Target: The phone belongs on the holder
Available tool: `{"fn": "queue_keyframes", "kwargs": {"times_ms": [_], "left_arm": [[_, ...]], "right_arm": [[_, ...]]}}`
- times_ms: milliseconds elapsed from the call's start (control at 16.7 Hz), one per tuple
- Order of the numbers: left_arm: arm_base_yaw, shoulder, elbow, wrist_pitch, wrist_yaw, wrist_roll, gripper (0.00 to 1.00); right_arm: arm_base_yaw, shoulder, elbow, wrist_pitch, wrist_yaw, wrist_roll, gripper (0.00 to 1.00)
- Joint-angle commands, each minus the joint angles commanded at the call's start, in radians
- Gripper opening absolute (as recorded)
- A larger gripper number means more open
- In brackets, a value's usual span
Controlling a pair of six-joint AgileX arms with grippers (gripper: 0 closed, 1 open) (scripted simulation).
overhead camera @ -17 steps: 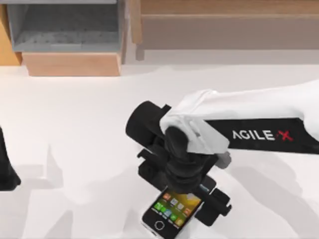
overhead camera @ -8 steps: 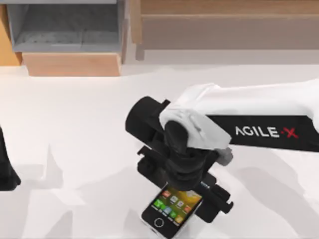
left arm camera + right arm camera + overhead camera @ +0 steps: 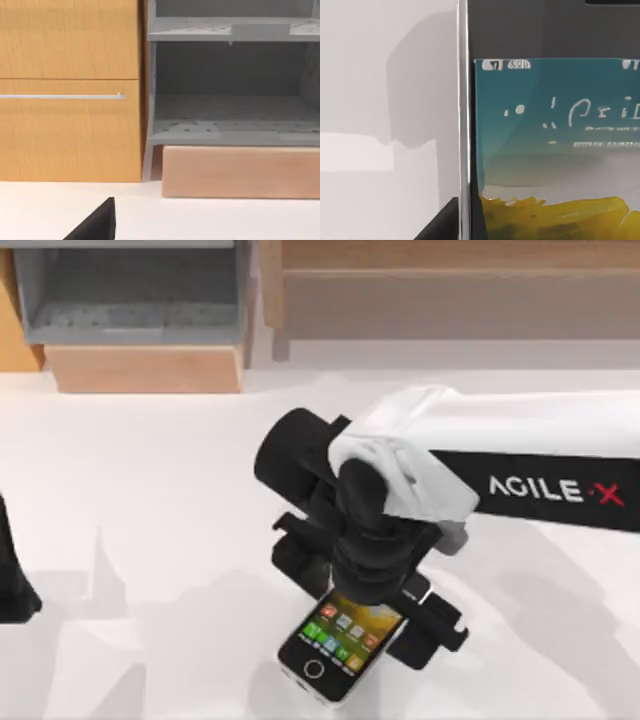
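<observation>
phone (image 3: 335, 648): held face up by the right gripper, rising off the table near the front edge, a little right of centre, its far end tucked under the right gripper; the home-button end points toward the front edge.
right gripper (image 3: 372, 608): sits directly over the phone's upper half, black fingers straddling it on either side; the jaws are pinching the phone's edges.
right wrist view: very close on the phone (image 3: 550, 150), its silver edge running straight up the picture, teal and yellow screen beside it, bare white table next to that.
step in hand: by my judgement, lifting the phone.
how to do it well: keep the fingers square to the long edges, grip the sides and not the glass, and keep a firm hold while rising; lift straight up so the phone does not swing or slip at the free end.
holder: no stand can be picked out, so its place needs finding before any carry.
table (image 3: 150, 490): white, open to the left of the phone.
shelf unit (image 3: 130, 300): grey, at the back left, a wooden cabinet (image 3: 70, 90) beside it.
left gripper (image 3: 97, 225): parked at the table's left edge, well apart from the phone; a dark finger tip shows.
</observation>
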Motion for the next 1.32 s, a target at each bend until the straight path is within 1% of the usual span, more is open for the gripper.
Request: {"fn": "queue_keyframes", "kwargs": {"times_ms": [120, 240, 360, 540, 840, 1080, 1320], "left_arm": [[0.0, 0.0, 0.0, 0.0, 0.0, 0.0, 1.0], [0.0, 0.0, 0.0, 0.0, 0.0, 0.0, 1.0], [0.0, 0.0, 0.0, 0.0, 0.0, 0.0, 1.0], [0.0, 0.0, 0.0, 0.0, 0.0, 0.0, 1.0], [0.0, 0.0, 0.0, 0.0, 0.0, 0.0, 1.0], [0.0, 0.0, 0.0, 0.0, 0.0, 0.0, 1.0], [0.0, 0.0, 0.0, 0.0, 0.0, 0.0, 1.0]], "right_arm": [[-0.05, -0.049, 0.01, 0.014, -0.034, -0.054, 0.0], [-0.128, -0.113, 0.002, 0.034, -0.085, -0.137, 0.0], [-0.231, -0.188, -0.021, 0.059, -0.15, -0.245, 0.0], [-0.422, -0.311, -0.08, 0.103, -0.267, -0.448, 0.0], [-0.81, -0.512, -0.213, 0.182, -0.479, -0.871, 0.0], [-1.143, -0.654, -0.329, 0.246, -0.638, -1.251, 0.0], [-1.466, -0.771, -0.457, 0.304, -0.772, -1.636, 0.0]]}}
